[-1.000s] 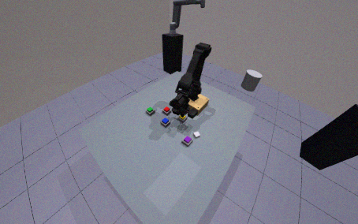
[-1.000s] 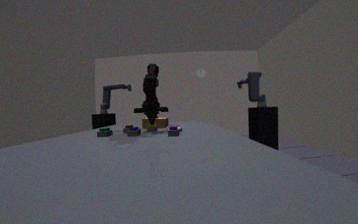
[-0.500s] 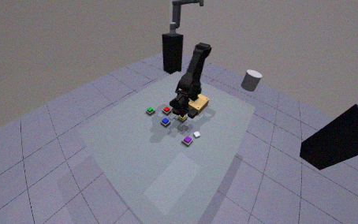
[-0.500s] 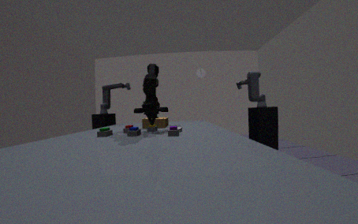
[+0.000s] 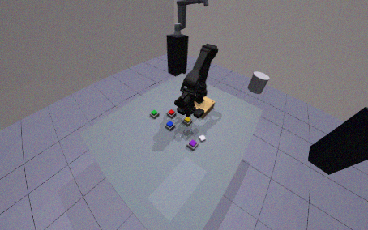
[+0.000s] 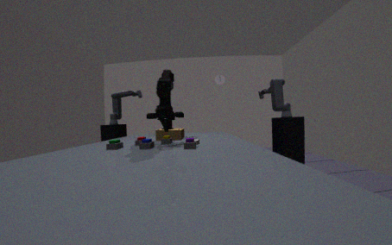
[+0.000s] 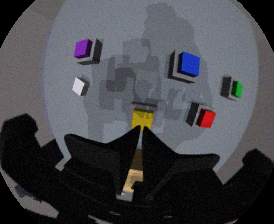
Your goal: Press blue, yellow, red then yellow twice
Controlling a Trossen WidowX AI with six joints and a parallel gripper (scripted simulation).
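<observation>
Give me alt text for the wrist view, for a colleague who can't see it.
The shut gripper points down at the yellow button, right at its fingertips. Ahead lie the blue button upper right, the red button and green button at right, and the purple button with a small white block at left.

A pale grey-green table top (image 5: 142, 170) sits on a floor (image 5: 40, 162) of lavender-grey tiles with dark seams; plain beige walls (image 6: 237, 99) close the dim room; a black pedestal (image 5: 177, 54) stands at the far edge; a grey cylinder (image 5: 258, 82) rests on the tiles nearby.
</observation>
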